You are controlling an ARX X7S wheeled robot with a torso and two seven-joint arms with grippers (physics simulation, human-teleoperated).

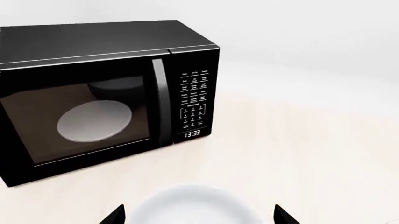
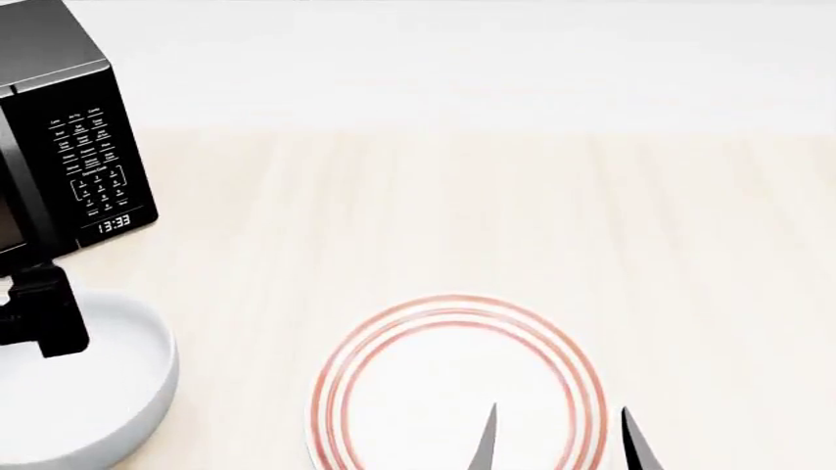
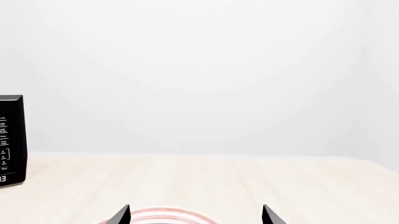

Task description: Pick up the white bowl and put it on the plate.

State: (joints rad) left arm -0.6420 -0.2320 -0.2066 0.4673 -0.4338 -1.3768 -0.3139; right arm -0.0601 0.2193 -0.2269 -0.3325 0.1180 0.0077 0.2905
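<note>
The table [image 2: 523, 196] of pale wood carries a black microwave [image 1: 106, 93] at the far left. In front of it stands the white bowl [image 2: 92, 411], near the left edge, well apart from the plate [image 2: 392, 392] with red rings at the near centre. The left gripper [image 1: 198, 215] is over the bowl, fingers spread wide, one on each side of it. The right gripper [image 2: 559, 441] hovers above the plate, also open and holding nothing.
</note>
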